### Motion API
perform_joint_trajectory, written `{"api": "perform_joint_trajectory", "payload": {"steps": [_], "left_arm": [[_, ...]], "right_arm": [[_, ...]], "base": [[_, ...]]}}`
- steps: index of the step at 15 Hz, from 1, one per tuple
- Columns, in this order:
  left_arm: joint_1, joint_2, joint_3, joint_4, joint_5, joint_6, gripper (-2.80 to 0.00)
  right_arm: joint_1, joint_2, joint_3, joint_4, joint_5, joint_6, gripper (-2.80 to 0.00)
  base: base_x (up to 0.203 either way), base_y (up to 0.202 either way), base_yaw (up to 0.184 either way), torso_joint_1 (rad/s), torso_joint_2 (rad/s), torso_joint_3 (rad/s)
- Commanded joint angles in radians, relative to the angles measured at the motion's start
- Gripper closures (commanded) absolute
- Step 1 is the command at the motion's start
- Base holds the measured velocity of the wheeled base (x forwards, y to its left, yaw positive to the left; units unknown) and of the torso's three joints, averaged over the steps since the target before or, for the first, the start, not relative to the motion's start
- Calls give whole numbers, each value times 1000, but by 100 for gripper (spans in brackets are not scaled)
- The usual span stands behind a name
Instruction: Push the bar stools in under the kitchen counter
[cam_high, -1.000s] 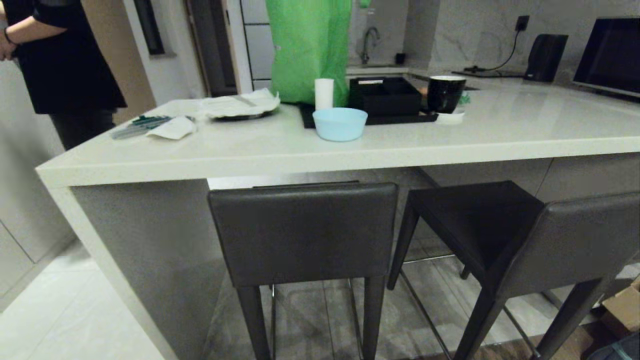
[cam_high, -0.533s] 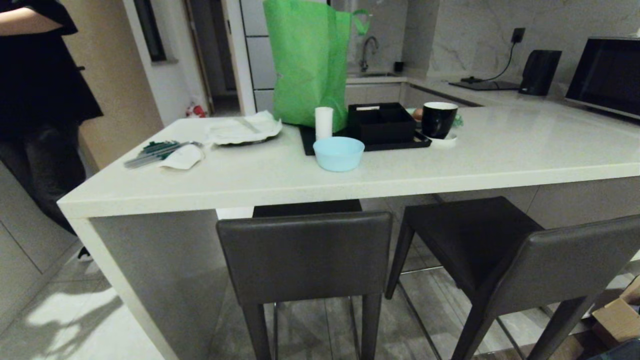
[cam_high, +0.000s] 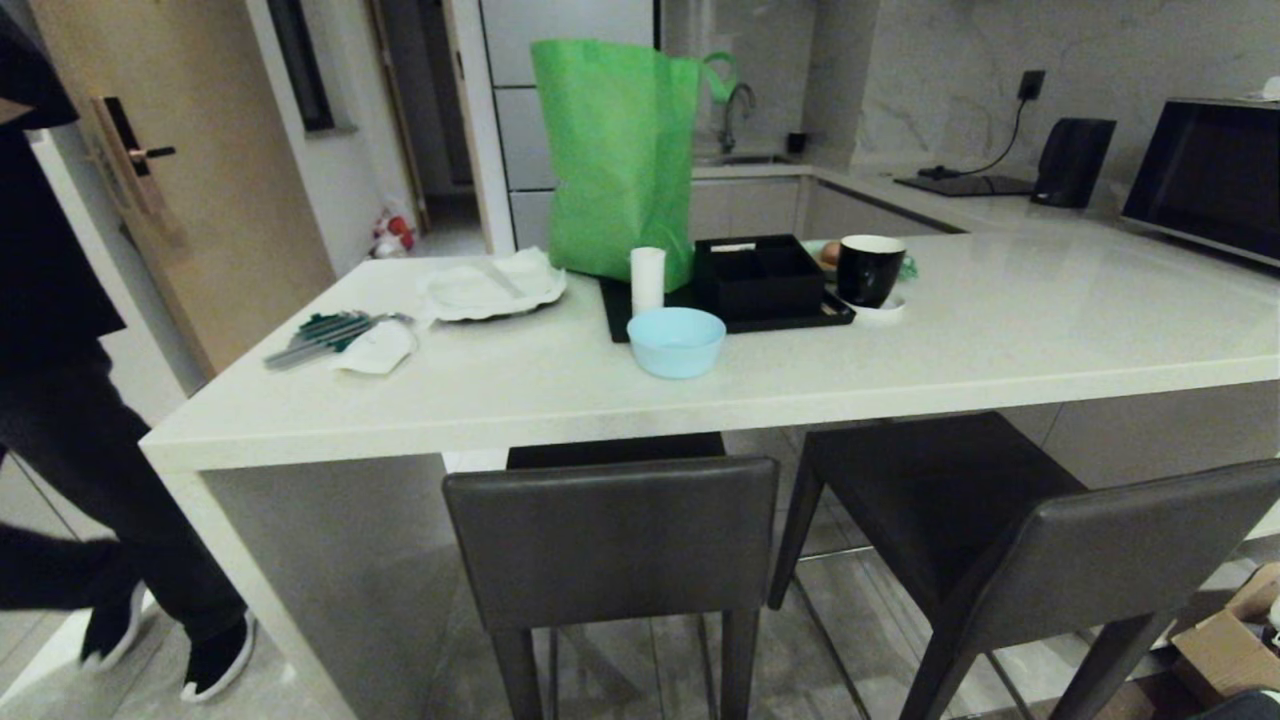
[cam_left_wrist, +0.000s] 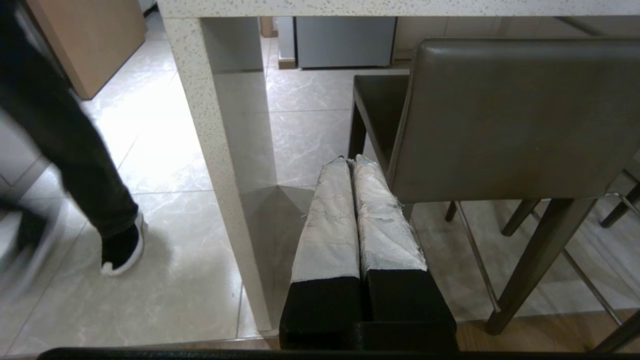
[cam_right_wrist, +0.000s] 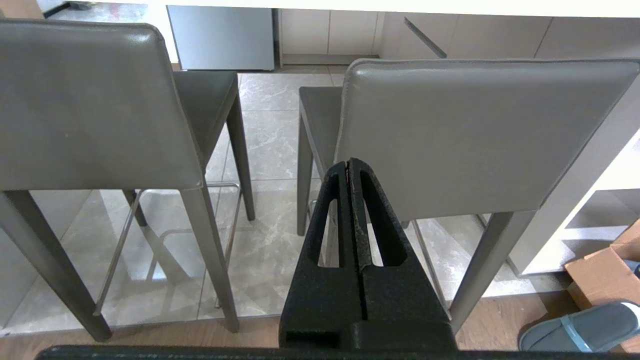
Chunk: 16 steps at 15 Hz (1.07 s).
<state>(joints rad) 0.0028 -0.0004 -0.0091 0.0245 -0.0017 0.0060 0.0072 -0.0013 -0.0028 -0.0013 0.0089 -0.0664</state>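
Step in hand: approach and line-up; by my reading no push has begun, since neither gripper touches a stool.
Left stool: lower centre of the head view, backrest square to the camera, seat front just under the edge of the kitchen counter, most of the seat hidden behind the backrest.
Right stool: lower right of the head view, angled, with its backrest swung toward the right edge of the frame; most of its seat lies clear of the worktop, so it stands farther out.
Left gripper: lower centre of the left wrist view, taped fingers pressed together with nothing between them, tips apart from the left stool's backrest, near its lower corner.
Right gripper: lower centre of the right wrist view, black fingers closed on nothing, aimed at the right stool's backrest and short of it.
Worktop load: green bag, blue bowl and black tray in the upper centre; none bears on the push.
Bystander: a person's legs at the left edge, beside the counter's end panel.
Next move calls for: closing the gap to a backrest and pressing squarely on it; the angled stool likely needs straightening so its legs pass into the knee space.
Risk, judged: an off-centre push may pivot the stool instead of sliding it.
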Motion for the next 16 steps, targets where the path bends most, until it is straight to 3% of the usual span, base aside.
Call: {"api": "perform_joint_trajectory", "payload": {"steps": [1, 9, 16], "left_arm": [[0, 0, 0, 0, 0, 0, 0], [2, 0, 0, 0, 0, 0, 0], [2, 0, 0, 0, 0, 0, 0]], "right_arm": [[0, 1, 0, 0, 0, -1, 0], [0, 1, 0, 0, 0, -1, 0], [0, 1, 1, 0, 0, -1, 0]], "base": [[0, 0, 0, 0, 0, 0], [2, -16, 0, 0, 0, 0], [0, -187, 2, 3, 2, 2]]}}
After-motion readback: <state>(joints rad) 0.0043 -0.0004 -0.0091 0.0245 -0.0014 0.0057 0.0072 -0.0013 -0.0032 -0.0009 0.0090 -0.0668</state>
